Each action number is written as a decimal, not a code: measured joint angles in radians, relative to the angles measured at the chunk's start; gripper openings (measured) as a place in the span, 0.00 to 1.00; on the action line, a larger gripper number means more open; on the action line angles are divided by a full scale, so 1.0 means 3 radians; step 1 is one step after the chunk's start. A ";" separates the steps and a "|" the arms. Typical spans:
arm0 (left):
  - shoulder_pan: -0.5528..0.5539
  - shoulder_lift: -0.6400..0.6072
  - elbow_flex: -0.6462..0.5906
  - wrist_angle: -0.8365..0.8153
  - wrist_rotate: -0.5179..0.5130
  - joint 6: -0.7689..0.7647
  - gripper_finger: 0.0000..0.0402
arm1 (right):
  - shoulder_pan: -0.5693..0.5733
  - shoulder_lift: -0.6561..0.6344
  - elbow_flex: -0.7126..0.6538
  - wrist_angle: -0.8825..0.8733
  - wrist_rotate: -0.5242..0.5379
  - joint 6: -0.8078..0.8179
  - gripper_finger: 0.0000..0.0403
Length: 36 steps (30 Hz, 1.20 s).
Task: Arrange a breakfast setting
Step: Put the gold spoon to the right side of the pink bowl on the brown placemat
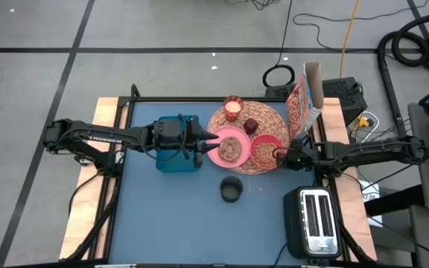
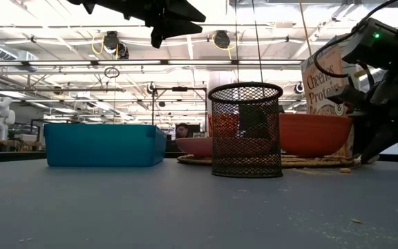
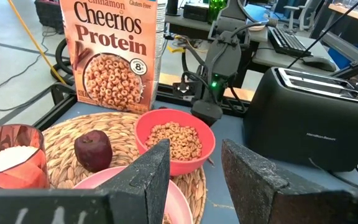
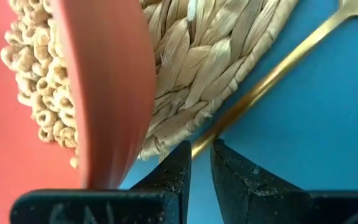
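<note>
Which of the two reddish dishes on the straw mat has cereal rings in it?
The deeper coral-red bowl, nearer the right gripper, holds cereal rings. The pink plate, beside the left gripper, is shallower and paler; it holds a bagel.

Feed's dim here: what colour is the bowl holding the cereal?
Coral-red bowl; clearest in the left wrist view.

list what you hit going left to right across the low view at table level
teal bin → pink plate → mesh cup → red bowl → Cheerios box → right gripper
</note>
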 joint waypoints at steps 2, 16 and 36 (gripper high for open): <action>0.0001 0.0000 0.0000 0.0000 0.0000 0.0000 0.37 | 0.0000 0.0000 0.0000 0.0000 -0.0044 -0.0005 0.14; 0.0000 0.0000 0.0000 -0.0001 -0.0001 0.0000 0.37 | 0.0000 -0.0001 0.0005 -0.0001 -0.0052 -0.0006 0.14; 0.0000 0.0000 0.0000 -0.0001 0.0000 0.0000 0.37 | 0.0000 -0.0402 0.0006 -0.0140 -0.0390 -0.0071 0.14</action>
